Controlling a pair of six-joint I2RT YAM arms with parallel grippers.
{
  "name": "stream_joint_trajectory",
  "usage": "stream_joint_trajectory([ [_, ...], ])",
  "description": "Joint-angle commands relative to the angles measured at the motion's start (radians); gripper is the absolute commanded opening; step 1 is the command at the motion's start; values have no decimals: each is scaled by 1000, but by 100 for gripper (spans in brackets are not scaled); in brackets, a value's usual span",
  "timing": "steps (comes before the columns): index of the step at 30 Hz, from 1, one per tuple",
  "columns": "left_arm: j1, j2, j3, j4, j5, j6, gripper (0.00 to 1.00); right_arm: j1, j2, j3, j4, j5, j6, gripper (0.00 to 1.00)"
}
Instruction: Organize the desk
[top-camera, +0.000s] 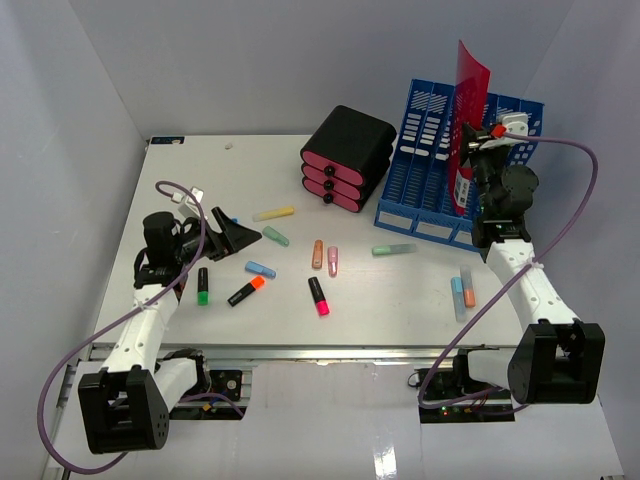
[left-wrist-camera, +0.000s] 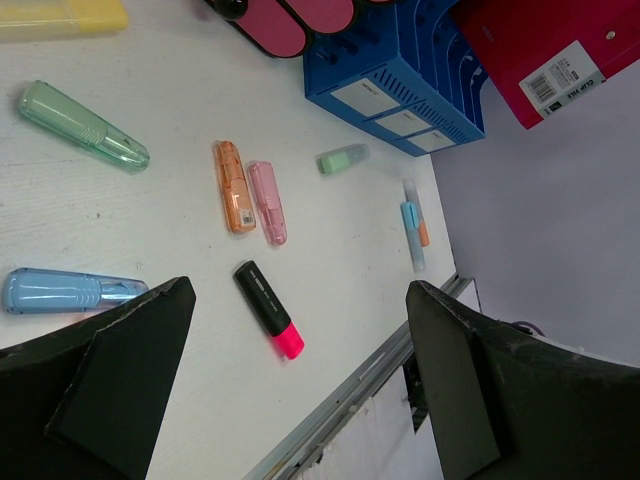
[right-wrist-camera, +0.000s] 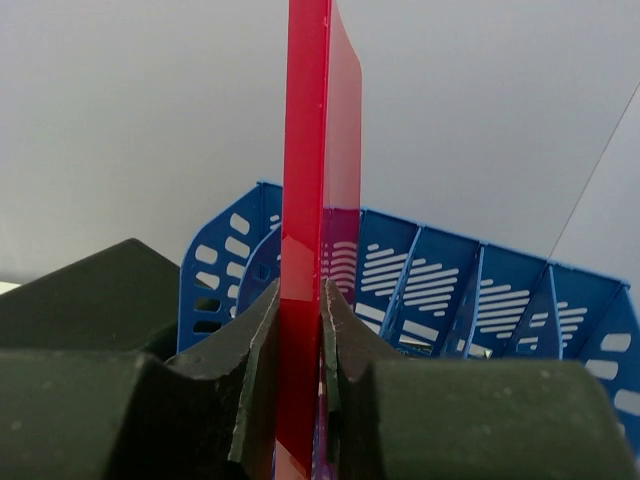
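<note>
White, the desk (top-camera: 400, 300) lies under the spread fingers of the left gripper (left-wrist-camera: 300, 295); between them rests a black-and-pink highlighter (left-wrist-camera: 268, 310); beyond it an orange highlighter (left-wrist-camera: 233, 186) and a pale pink highlighter (left-wrist-camera: 268, 203) lie side by side. The right gripper (right-wrist-camera: 300, 300) pinches a red folder (right-wrist-camera: 322, 150), upright between its fingers; behind them stands a blue file rack (right-wrist-camera: 430, 280).
</note>
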Motion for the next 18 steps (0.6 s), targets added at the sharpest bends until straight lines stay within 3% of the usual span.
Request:
stream_joint_trajectory([
  [1, -4, -26, -24, -5, -2, 6, 98, -3, -57, -34, 168, -13, 38, 10],
  [11, -3, -35, -43, 1, 3, 10, 98, -9, -79, -103, 141, -11, 95, 15],
  [18, -4, -47, -55, 9, 16, 17, 98, -24, -91, -127, 88, -35, 140, 33],
])
